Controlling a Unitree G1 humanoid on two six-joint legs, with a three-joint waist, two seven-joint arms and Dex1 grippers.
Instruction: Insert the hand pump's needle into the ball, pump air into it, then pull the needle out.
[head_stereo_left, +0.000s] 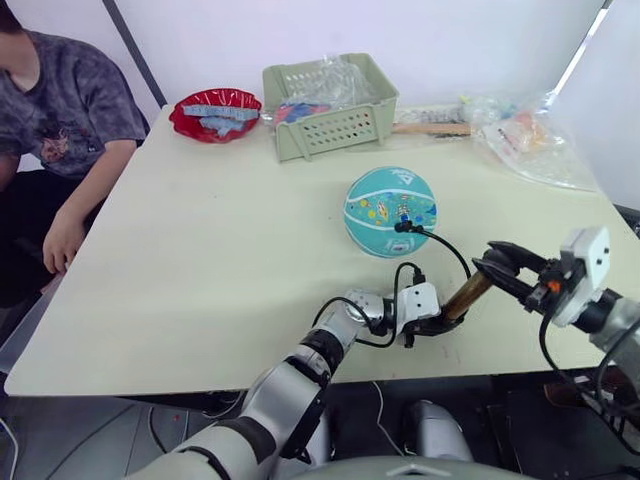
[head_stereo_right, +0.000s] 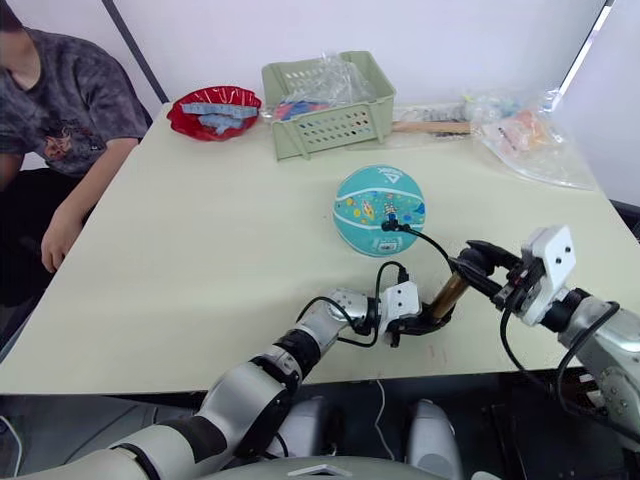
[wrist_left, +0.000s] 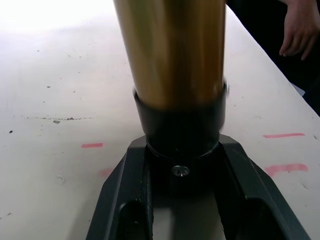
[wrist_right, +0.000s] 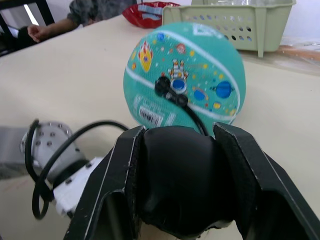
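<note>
Spanning both grippers, hand pump (head_stereo_left: 466, 297) slants: left gripper (head_stereo_left: 432, 322) clamps its base, right gripper (head_stereo_left: 497, 262) pinches the handle (needle seated in ball (head_stereo_left: 391, 211) ahead).

table (head_stereo_left: 200, 260): pale cream top, faint red marks near front edge | wall (head_stereo_left: 430, 30): plain white, dark diagonal bar (head_stereo_left: 135, 55) at left | light: bright, possibly a window strip at far right (head_stereo_left: 585, 50) | floor (head_stereo_left: 60, 430): grey, below the table's front edge
</note>
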